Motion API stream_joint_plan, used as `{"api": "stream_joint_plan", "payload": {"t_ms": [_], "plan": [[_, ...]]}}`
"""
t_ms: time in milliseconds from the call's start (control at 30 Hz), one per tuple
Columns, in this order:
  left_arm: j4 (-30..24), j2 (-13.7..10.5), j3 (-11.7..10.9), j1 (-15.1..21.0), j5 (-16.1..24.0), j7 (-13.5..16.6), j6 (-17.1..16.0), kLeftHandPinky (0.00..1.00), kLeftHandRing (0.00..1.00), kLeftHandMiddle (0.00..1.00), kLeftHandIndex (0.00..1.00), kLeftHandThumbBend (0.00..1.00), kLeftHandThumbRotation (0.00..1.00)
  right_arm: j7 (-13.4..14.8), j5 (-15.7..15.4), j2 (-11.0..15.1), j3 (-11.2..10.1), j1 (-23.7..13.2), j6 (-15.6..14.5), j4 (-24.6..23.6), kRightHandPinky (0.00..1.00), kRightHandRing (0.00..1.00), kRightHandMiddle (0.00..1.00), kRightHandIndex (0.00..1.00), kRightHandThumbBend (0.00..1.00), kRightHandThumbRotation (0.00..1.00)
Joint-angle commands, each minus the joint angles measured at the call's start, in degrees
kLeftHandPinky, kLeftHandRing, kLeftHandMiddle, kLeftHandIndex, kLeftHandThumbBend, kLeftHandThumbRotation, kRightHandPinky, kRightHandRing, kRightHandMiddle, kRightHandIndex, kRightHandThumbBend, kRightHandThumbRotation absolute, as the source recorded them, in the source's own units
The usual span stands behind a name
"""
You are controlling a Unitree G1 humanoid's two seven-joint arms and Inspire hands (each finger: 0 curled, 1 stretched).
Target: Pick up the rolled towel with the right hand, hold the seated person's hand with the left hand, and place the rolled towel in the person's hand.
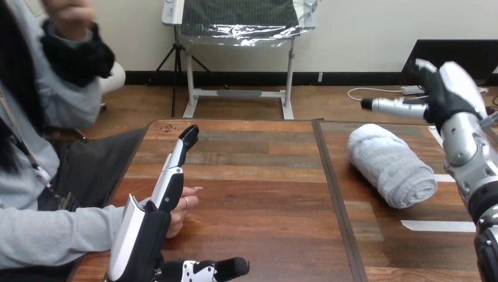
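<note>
- The white rolled terry towel [390,164] is lying on the brown wooden table [258,176], right of the frame's centre.
- The robot's right hand [452,88] is hanging at the upper right, above and apart from the towel.
- The person's hand [183,207] is resting at the table's left edge, lower left.
- The robot's left hand [141,241] is standing just beside it, on its left.
- A white tape strip [437,225] is lying below the towel.

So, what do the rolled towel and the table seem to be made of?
The rolled towel looks like soft white terry cloth, probably cotton: matte, fuzzy, looped surface. The table looks like brown wood planks or wood-look laminate, with visible grain and a slight sheen; I cannot tell which.
</note>
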State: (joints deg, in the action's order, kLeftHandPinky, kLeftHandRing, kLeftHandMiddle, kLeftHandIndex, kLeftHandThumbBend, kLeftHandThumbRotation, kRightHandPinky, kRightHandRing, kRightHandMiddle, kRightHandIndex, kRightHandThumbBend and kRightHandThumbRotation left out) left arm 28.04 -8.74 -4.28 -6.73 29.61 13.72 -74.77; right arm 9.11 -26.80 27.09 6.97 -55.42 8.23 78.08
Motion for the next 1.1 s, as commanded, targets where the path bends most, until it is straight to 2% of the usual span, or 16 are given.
{"api": "stream_joint_plan", "payload": {"t_ms": [0, 133, 300, 400, 533, 700, 800, 900, 1000, 1067], "plan": [[-3.5, -0.14, -0.42, 1.45, -0.24, 0.56, -0.93, 0.91, 0.97, 1.0, 1.0, 1.0, 0.7, -0.66, -0.51, -0.24, 0.91, -4.24, -1.32, 0.13, 0.77, 0.91, 0.92, 0.92, 1.0, 0.55], [-3.45, -0.06, -0.18, 1.48, -0.82, 0.56, -1.67, 0.89, 0.97, 1.0, 1.0, 1.0, 0.7, -2.49, -1.91, -0.44, 2.35, -3.61, -4.06, 0.61, 0.78, 0.9, 0.92, 0.93, 1.0, 0.57], [-3.64, 0.03, 0.45, 1.2, -1.88, 0.22, -1.93, 0.87, 0.97, 1.0, 0.99, 1.0, 0.69, -3.2, -2.23, -0.62, 2.87, -2.68, -5.04, 0.78, 0.78, 0.89, 0.92, 0.93, 1.0, 0.57], [-3.57, -0.13, 0.4, 1.21, -1.89, 0.1, -2.28, 0.87, 0.97, 1.0, 0.99, 1.0, 0.68, -5.01, -3.01, -0.71, 3.91, -2.35, -6.42, 0.97, 0.79, 0.9, 0.92, 0.94, 1.0, 0.59], [-2.99, -0.23, 1.66, 1.16, -3.97, -0.37, -3.39, 0.86, 0.98, 1.0, 0.99, 1.0, 0.66, -5.03, -3.52, -1.0, 4.36, -1.16, -7.2, 1.1, 0.77, 0.88, 0.91, 0.94, 1.0, 0.6], [-4.16, -0.15, 1.15, 0.49, -3.46, -0.83, -2.82, 0.86, 0.98, 1.0, 1.0, 1.0, 0.66, -6.09, -4.02, -1.36, 5.21, -0.31, -8.27, 1.2, 0.71, 0.86, 0.89, 0.93, 1.0, 0.63], [-4.48, 0.72, -0.01, 0.54, -2.25, -0.18, -3.59, 0.85, 0.98, 1.0, 1.0, 1.0, 0.67, -6.38, -4.4, -1.74, 5.61, 0.21, -9.54, 1.32, 0.67, 0.86, 0.89, 0.93, 1.0, 0.63], [-5.43, 0.71, -0.05, -0.09, -2.02, -0.36, -3.06, 0.84, 0.98, 1.0, 1.0, 1.0, 0.69, -5.96, -5.17, -1.81, 6.38, 1.24, -8.88, 1.34, 0.68, 0.87, 0.89, 0.93, 1.0, 0.64], [-5.26, -0.04, 1.6, -0.4, -4.22, -1.11, -3.15, 0.86, 0.99, 1.0, 1.0, 1.0, 0.68, -7.61, -4.87, -2.18, 6.27, 1.6, -9.99, 1.41, 0.7, 0.9, 0.9, 0.93, 1.0, 0.64], [-5.13, -0.07, 1.84, -0.35, -4.65, -1.21, -3.73, 0.86, 0.99, 1.0, 1.0, 1.0, 0.68, -7.25, -5.41, -2.33, 6.8, 2.33, -9.82, 1.47, 0.7, 0.9, 0.9, 0.94, 1.0, 0.64]]}}
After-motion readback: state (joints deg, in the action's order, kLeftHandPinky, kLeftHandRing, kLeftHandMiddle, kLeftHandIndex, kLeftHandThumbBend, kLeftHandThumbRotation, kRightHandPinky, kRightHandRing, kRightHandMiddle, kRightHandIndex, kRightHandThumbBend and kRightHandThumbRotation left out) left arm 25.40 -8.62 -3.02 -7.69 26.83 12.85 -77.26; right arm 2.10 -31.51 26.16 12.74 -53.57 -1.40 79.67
